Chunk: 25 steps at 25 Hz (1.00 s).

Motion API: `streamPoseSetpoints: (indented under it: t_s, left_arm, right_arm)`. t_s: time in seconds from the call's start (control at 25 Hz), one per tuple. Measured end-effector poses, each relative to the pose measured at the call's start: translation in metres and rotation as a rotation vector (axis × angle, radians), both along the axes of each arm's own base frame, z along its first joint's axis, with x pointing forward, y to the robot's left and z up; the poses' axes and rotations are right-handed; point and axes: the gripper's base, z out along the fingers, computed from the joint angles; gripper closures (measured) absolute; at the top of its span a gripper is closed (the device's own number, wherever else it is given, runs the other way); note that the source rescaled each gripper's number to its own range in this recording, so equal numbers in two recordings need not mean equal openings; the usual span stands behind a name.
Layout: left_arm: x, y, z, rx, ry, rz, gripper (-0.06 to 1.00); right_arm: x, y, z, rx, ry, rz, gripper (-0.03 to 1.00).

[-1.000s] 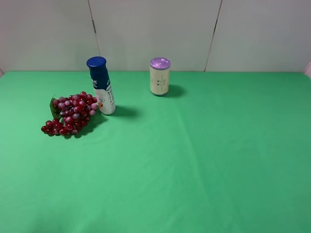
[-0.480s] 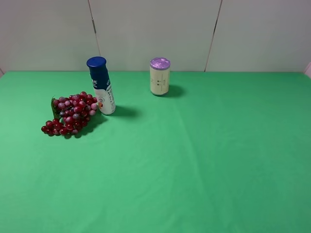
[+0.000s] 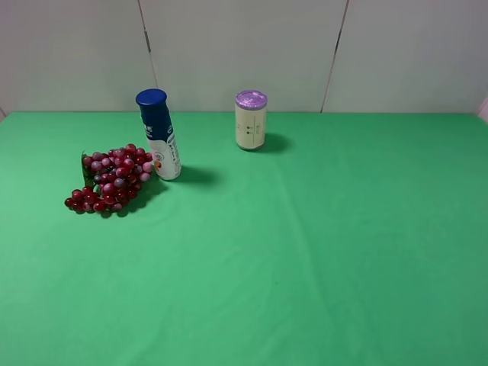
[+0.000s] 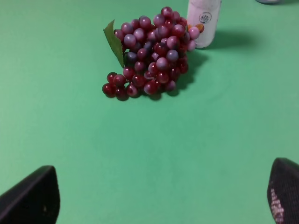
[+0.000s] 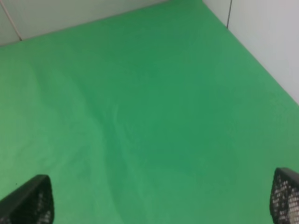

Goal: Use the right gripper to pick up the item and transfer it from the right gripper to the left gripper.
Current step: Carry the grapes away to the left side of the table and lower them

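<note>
The item, a bunch of dark-red and pinkish grapes point(image 3: 110, 180) with a green leaf at one end, lies on the green cloth at the left, touching the foot of a blue-capped white bottle point(image 3: 158, 134). The left wrist view shows the grapes point(image 4: 152, 58) some way ahead of my left gripper point(image 4: 161, 198), whose black fingertips point(image 4: 32, 198) stand wide open at the frame's corners with nothing between them. My right gripper point(image 5: 163, 198) is also open over bare green cloth, far from the grapes. Neither arm shows in the exterior high view.
A purple-lidded cream jar point(image 3: 251, 120) stands at the back centre. The green cloth point(image 3: 320, 244) covers the table up to white walls point(image 3: 244, 46) at the back; the right wrist view shows a wall point(image 5: 266, 37) along the cloth's edge.
</note>
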Motion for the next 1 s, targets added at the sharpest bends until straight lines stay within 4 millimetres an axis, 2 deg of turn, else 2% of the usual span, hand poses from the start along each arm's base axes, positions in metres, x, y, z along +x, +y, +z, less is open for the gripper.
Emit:
streamPoseSetpoints:
  t_s: [1.0]
  left_arm:
    - [0.0000,0.0000,0.0001,-0.007,0.000,0.004,-0.01]
  right_arm:
    - [0.0000,0.0000,-0.0001,0.000,0.001,0.000,-0.03]
